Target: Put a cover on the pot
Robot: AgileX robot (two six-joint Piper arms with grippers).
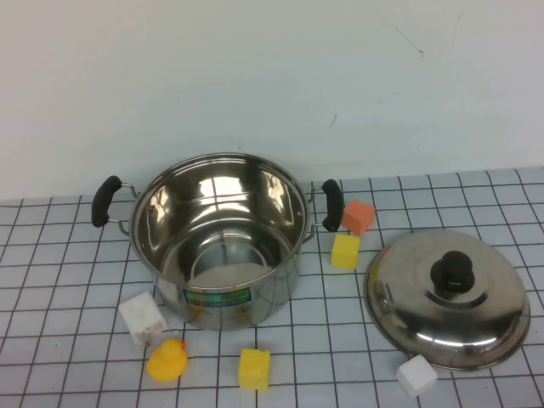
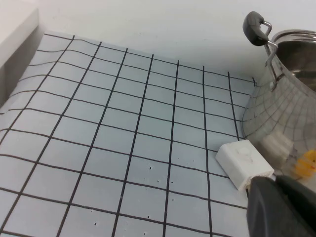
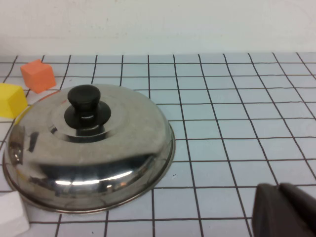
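The shiny steel pot (image 1: 219, 242) stands open and uncovered at the middle of the table, with black side handles (image 1: 105, 200) and a green-blue label (image 1: 218, 296). Its wall also shows in the left wrist view (image 2: 289, 94). The domed steel lid (image 1: 447, 299) with a black knob (image 1: 454, 270) lies on the table to the pot's right, and shows in the right wrist view (image 3: 89, 148). Neither arm shows in the high view. My left gripper (image 2: 274, 180) is shut and empty beside a white block (image 2: 243, 163). My right gripper (image 3: 277, 187) is shut and empty.
Small toys lie around the pot: a white block (image 1: 142, 317), a yellow duck (image 1: 167, 359), a yellow block (image 1: 254, 368), another yellow block (image 1: 345, 251), an orange block (image 1: 359, 216), and a white block (image 1: 416, 375) at the lid's front edge. A white wall stands behind.
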